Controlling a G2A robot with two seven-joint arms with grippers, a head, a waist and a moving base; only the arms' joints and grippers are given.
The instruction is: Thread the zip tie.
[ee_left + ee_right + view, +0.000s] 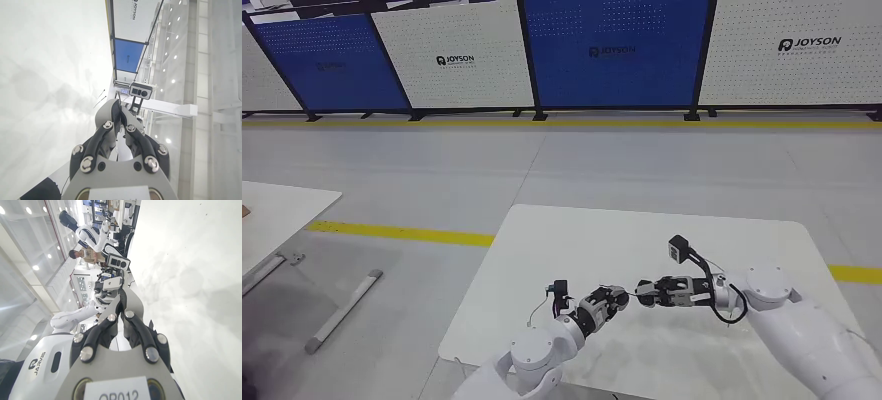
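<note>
Left gripper (119, 106) clenched, black pads (115, 115) pressed together on a thin black zip tie (118, 97); a short length of the tie pokes out past the fingertips, tilted a little; right gripper (121, 299) also squeezed closed, pads meeting; it may be pinching the same tie, but the strip is too thin there to be sure; in the top view the left gripper (619, 296) and right gripper (646, 294) sit tip to tip, almost touching, just above the white table (572, 250), near its front edge and about mid-width, arms angled in from either side; left wrist view has the other arm's wrist camera (140, 91) just beyond the fingertips; right wrist view has the left arm's one (118, 263) likewise; two spare ties (101, 94) lie flat on the table beside the held one, close together, apart from both grippers.
</note>
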